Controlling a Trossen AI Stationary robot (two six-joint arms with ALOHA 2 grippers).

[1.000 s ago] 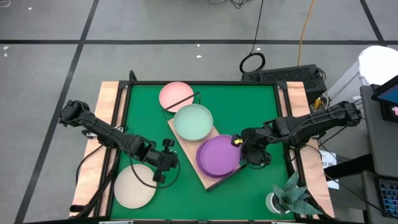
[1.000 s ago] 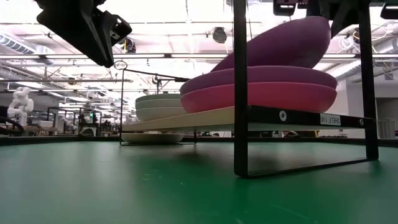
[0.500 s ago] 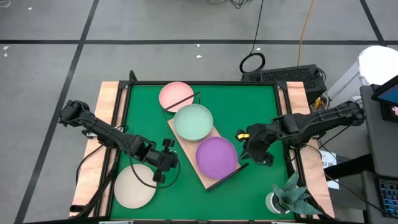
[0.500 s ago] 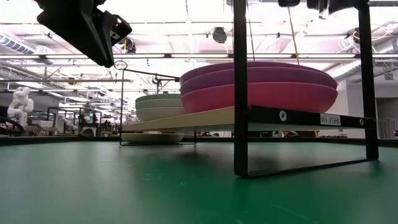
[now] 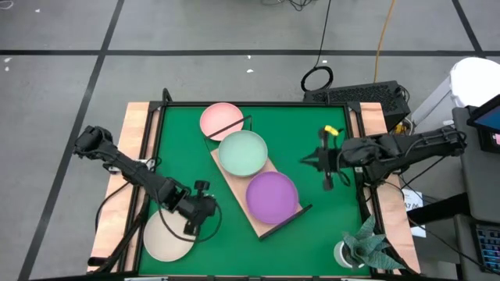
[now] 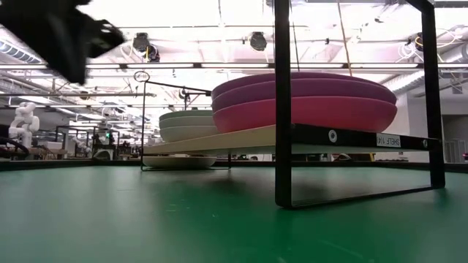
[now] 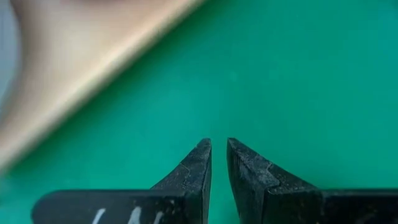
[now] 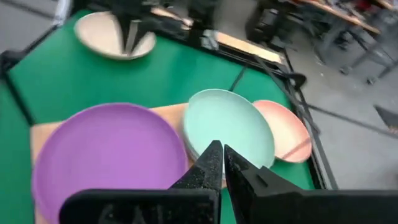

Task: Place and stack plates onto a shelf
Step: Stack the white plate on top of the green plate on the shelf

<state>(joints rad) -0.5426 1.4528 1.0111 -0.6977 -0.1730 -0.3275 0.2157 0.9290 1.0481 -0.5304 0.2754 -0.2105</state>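
The shelf [image 5: 237, 199] lies slantwise in the middle of the green mat. It carries a mint green stack of plates [image 5: 243, 152] and a stack topped by a purple plate [image 5: 272, 196]. In the low view that stack [image 6: 303, 91] sits on a magenta plate. A salmon pink plate [image 5: 219, 119] lies on the mat, partly beneath the shelf's far end. A beige plate [image 5: 166, 236] lies at the near left. My left gripper [image 5: 190, 226] hovers over its right rim, fingers [image 7: 219, 143] nearly together with nothing between them. My right gripper [image 5: 308, 162], shut and holding nothing, hangs right of the shelf.
A small potted plant [image 5: 363, 248] stands at the mat's near right corner. Bare green mat lies between the shelf and the right edge and along the near edge. The shelf's black wire frame [image 6: 282, 102] rises at its ends. Wooden strips [image 5: 133, 148] border the mat.
My right gripper has let go of the top purple plate, which has dropped from a tilt to lie flat on its stack. The gripper has then risen, rolled and drawn back toward the table's right and far side. My left gripper has shifted toward the near edge, over the beige plate.
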